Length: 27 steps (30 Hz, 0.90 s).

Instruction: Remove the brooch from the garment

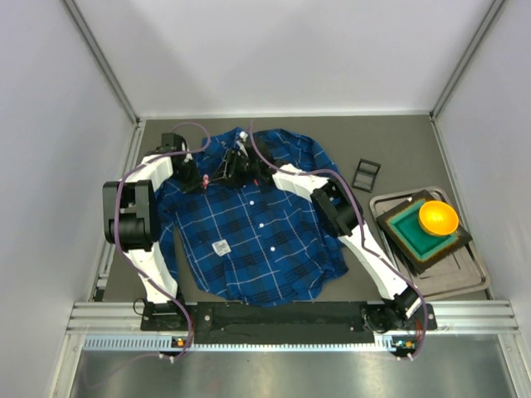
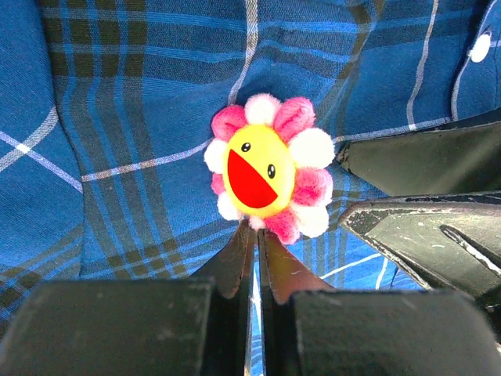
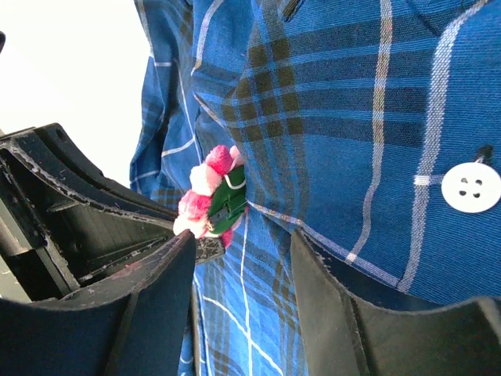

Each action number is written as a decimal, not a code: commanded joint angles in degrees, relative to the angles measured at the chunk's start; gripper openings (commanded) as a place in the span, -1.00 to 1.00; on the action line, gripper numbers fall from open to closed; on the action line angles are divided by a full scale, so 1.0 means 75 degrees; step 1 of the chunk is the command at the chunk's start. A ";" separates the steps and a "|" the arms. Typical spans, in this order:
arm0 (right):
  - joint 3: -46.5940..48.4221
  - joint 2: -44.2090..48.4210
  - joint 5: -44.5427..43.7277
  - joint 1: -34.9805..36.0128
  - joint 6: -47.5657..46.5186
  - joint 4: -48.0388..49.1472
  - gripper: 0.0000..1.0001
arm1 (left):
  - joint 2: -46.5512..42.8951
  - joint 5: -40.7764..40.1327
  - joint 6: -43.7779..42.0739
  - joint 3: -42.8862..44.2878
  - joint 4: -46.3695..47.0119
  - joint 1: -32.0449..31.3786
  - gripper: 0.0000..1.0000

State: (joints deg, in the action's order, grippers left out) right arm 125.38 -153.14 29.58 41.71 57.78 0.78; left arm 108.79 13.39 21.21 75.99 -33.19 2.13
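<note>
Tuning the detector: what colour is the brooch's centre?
The brooch has a yellow centre with a red mouth; left wrist view shows it best.

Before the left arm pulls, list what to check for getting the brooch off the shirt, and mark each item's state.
1. Left hand shut on the lower edge of the brooch: ok.
2. Right hand open and holding nothing: ok.
3. Right hand clear of the brooch: cannot tell; one finger lies close beside it.
4. Brooch free of the shirt: cannot tell; its back is turned up off the cloth in the right wrist view.
5. Shirt spread out on the table, nothing lying on top except the arms: ok.
</note>
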 commanded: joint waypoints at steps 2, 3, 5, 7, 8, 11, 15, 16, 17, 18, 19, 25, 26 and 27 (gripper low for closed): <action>0.0111 0.0556 0.0215 -0.0077 -0.0625 0.0457 -0.09 | -0.0303 -0.0191 -0.0332 -0.0007 0.0113 0.0009 -1.00; 0.0099 0.0544 0.0192 -0.0077 -0.0962 0.0424 -0.20 | -0.0303 -0.0214 -0.0390 0.0075 0.0078 0.0009 -1.00; 0.0017 0.0567 0.0052 -0.0078 -0.1269 0.0400 -0.23 | -0.0268 -0.0355 -0.0472 0.0169 -0.0062 -0.0003 -1.00; -0.0019 0.0556 0.0040 -0.0089 -0.1399 0.0377 -0.23 | -0.0232 -0.0577 -0.0508 0.0263 -0.0156 -0.0073 -1.00; -0.0018 0.0555 0.0121 -0.0101 -0.1399 0.0365 -0.23 | -0.0209 -0.0717 -0.0520 0.0298 -0.0168 -0.0108 -1.00; -0.0158 0.0765 0.0029 -0.0101 -0.1609 0.0213 -0.23 | -0.0186 -0.1219 -0.0508 0.0357 -0.0157 -0.0260 -0.84; -0.0591 0.1176 -0.0054 -0.0194 -0.1879 0.0201 -0.22 | -0.0291 -0.2156 -0.0601 0.0380 0.0065 -0.0833 -0.42; -0.0662 0.1235 -0.0019 -0.0241 -0.1891 0.0213 -0.22 | -0.0302 -0.2369 -0.0625 0.0392 0.0112 -0.0939 -0.35; -0.0721 0.1305 0.0028 -0.0276 -0.1891 0.0236 -0.22 | -0.0256 -0.2557 -0.0672 0.0404 0.0148 -0.1056 -0.26; -0.0849 0.1433 0.0063 -0.0312 -0.1891 0.0271 -0.23 | -0.0209 -0.2976 -0.0776 0.0462 0.0206 -0.1266 -0.22; -0.0932 0.1504 0.0087 -0.0370 -0.1903 0.0295 -0.22 | -0.0186 -0.3119 -0.0812 0.0474 0.0276 -0.1361 -0.19; -0.1448 0.1844 0.0156 -0.0429 -0.2009 0.0623 -0.23 | -0.0185 -0.3950 -0.0976 0.0205 0.0931 -0.1631 -0.03; -0.1460 0.1833 0.0192 -0.0417 -0.1997 0.0670 -0.23 | -0.0197 -0.4104 -0.1035 0.0170 0.1003 -0.1678 -0.02; -0.1483 0.1833 0.0239 -0.0417 -0.1950 0.0716 -0.23 | -0.0174 -0.4198 -0.1186 0.0123 0.1050 -0.1748 0.00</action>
State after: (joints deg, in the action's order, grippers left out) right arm 115.00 -144.16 30.06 38.65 44.27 1.80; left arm 108.73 -10.55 15.25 77.21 -30.63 -10.39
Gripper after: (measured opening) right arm 0.386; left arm 0.486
